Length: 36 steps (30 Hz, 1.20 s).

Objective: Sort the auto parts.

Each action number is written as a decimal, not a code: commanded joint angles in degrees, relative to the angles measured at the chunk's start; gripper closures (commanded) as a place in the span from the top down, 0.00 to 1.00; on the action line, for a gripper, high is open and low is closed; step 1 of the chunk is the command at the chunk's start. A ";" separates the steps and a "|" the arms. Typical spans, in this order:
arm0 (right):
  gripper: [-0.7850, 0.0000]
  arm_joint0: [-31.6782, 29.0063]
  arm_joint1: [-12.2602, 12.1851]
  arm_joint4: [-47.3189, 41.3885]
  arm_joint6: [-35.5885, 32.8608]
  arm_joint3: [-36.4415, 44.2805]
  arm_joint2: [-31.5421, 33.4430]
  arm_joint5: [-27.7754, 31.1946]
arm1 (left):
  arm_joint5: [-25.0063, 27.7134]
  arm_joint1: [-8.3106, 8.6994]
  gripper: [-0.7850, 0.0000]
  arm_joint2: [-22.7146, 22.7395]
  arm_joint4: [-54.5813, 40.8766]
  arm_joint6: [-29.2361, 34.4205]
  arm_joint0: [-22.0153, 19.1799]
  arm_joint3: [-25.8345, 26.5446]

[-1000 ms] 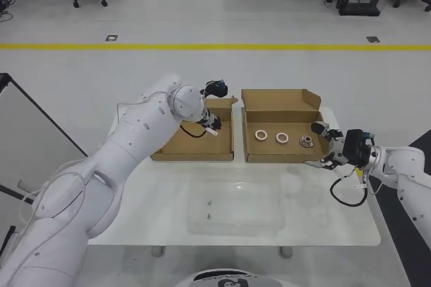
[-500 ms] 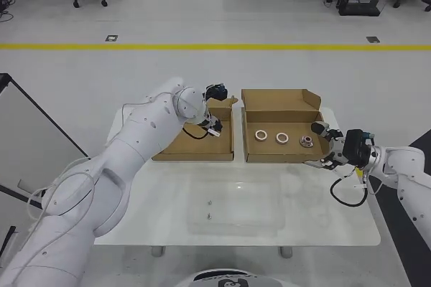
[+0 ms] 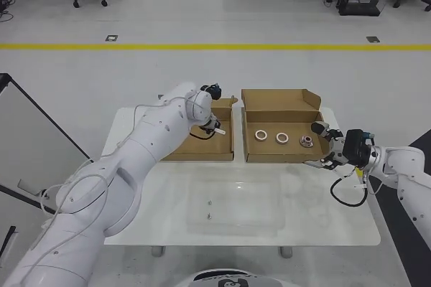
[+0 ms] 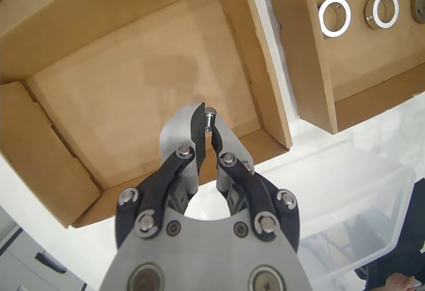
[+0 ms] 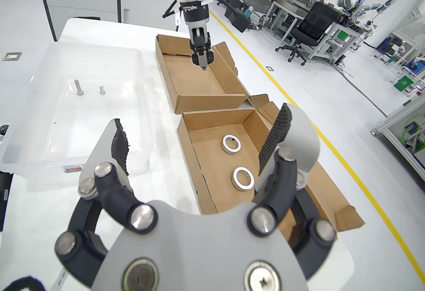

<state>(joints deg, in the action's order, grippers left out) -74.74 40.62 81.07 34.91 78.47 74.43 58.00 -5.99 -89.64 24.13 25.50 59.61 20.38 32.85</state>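
Note:
My left gripper (image 4: 208,122) hangs well above the floor of the left cardboard box (image 4: 132,73), shut on a small silver screw (image 4: 209,119) that stands between its fingertips. From above, that gripper (image 3: 214,130) is over the box's right half. The right cardboard box (image 3: 273,151) holds two metal rings (image 3: 261,135) (image 3: 282,136) and a flanged part (image 3: 306,140). My right gripper (image 5: 201,113) stands open with nothing between its fingers, beside the right box's outer edge (image 3: 317,147). Both rings (image 5: 231,143) (image 5: 243,178) lie just beyond it.
A clear plastic bin (image 3: 273,222) sits at the table's front centre, with two bolts (image 3: 210,203) (image 3: 209,215) lying in it. Both boxes have raised flaps along their far sides. Bare table lies to the left of the bin and near the front right corner.
My left arm has swung its elbow to the right, with the gripper staying over the left box and still holding the screw. The right arm has barely moved.

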 commanded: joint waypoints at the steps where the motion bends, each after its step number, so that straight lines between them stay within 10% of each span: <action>1: 1.00 0.00 0.00 0.01 0.07 0.00 -0.01 0.00 | 0.40 -1.19 0.00 -0.37 -0.21 -0.38 -0.43 -2.31; 21: 1.00 0.00 0.00 0.01 0.07 0.00 -0.01 0.00 | 2.35 -11.05 0.00 -1.86 -0.89 -3.23 -1.83 -19.20; 36: 1.00 0.00 0.00 0.01 0.07 0.00 -0.01 0.00 | 4.62 -11.24 0.00 -3.06 2.79 -5.88 -0.47 -19.69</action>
<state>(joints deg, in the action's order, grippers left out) -74.74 40.62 81.07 34.91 78.47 74.43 58.00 -2.62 -101.01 21.51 26.91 54.63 19.41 13.00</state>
